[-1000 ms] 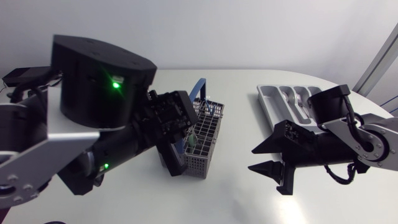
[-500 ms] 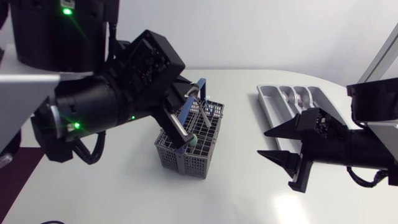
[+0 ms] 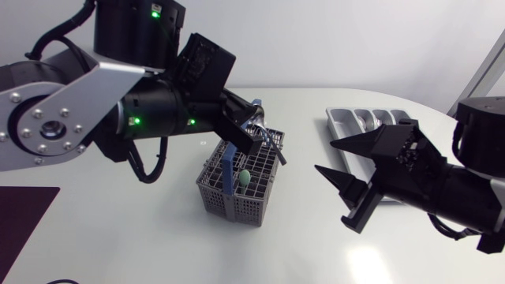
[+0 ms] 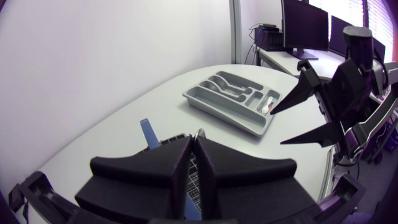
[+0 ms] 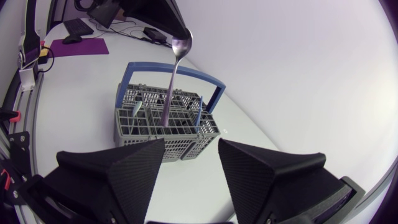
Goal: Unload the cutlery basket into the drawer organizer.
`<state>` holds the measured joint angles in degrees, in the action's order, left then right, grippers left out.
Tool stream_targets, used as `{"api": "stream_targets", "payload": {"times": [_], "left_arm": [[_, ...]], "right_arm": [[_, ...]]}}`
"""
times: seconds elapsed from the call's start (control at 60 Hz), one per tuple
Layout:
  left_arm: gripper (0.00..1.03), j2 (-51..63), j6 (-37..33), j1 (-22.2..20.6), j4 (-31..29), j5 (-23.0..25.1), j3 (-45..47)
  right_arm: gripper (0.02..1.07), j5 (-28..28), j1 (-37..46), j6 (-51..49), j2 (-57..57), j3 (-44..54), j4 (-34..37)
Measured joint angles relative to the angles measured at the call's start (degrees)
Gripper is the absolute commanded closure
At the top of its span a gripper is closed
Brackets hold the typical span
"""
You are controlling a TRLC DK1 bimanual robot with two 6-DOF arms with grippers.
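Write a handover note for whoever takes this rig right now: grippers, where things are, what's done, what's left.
Left gripper: jaws shut on a spoon, held by its bowl above the basket, with the handle tip outside it.
Right gripper: jaws open, empty, between basket and organizer.
Done: some cutlery already lies in the organizer.
Left: place this spoon in the organizer. At least a green-tipped piece remains in the basket.
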<state>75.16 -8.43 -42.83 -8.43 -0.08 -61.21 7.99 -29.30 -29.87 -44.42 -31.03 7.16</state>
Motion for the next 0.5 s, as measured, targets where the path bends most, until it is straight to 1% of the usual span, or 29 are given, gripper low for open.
{"api": "stream_targets", "payload": {"times": [0.2,0.367,0.467,0.5], "left_arm": [[0.96,2.49,4.37,0.46,0.96,3.5,-1.7],[0.96,5.18,6.62,0.72,1.03,4.94,-2.23],[0.96,6.32,7.61,0.79,1.03,5.92,-2.23],[0.96,6.58,8.09,0.85,1.03,6.21,-2.23]], "right_arm": [[0.43,-4.96,-5.22,2.25,-5.29,0.02,-6.21],[0.44,-5.86,-6.03,4.11,-9.57,-0.04,-9.07],[0.56,-6.45,-6.19,4.81,-10.93,-0.26,-9.29],[0.58,-6.64,-6.25,5.09,-11.23,-0.5,-9.42]]}}
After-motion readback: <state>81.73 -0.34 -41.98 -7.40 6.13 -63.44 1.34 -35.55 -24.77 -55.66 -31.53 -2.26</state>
